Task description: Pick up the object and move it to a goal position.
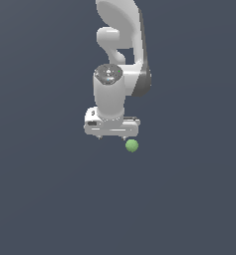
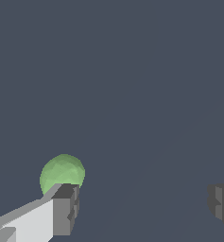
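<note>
Ball (image 2: 62, 173) partly hidden behind fingertip (image 2: 66, 209).

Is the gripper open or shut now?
Open. In the wrist view the gripper fingers stand far apart with nothing between them; the green ball lies beyond one fingertip.

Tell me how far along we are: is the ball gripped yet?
Not yet. Done: the pincer is open and near the ball. In hand: alignment; in the wrist view the ball sits behind one fingertip, not centred between the two. Left: centre, close, lift, carry to the goal, which no view shows.
</note>
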You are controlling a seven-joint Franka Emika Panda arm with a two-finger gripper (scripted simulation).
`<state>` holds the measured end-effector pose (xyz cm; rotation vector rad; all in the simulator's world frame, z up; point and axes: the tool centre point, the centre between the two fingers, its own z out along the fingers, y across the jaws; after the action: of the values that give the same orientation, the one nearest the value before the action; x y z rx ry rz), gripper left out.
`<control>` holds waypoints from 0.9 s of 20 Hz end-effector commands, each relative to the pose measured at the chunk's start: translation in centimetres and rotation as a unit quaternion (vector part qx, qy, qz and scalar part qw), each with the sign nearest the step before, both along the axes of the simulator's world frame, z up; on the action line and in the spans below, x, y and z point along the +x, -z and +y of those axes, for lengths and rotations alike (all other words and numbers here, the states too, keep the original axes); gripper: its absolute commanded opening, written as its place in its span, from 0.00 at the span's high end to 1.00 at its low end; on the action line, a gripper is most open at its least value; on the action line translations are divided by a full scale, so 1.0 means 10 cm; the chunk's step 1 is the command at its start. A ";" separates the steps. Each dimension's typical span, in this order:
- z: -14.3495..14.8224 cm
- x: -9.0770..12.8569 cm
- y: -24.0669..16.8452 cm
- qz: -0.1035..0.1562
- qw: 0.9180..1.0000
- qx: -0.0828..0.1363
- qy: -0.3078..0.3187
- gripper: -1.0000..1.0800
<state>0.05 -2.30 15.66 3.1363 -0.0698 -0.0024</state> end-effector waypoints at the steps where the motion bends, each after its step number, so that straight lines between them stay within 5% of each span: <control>1: 0.00 0.00 0.00 0.000 1.000 0.000 0.000 0.04; 11: -0.31 -0.04 0.07 0.008 1.000 -0.006 0.007 0.04; 18: -0.27 -0.04 0.08 0.008 1.000 -0.006 -0.003 0.04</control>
<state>-0.30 -5.11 14.95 3.1247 -0.0718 -0.0270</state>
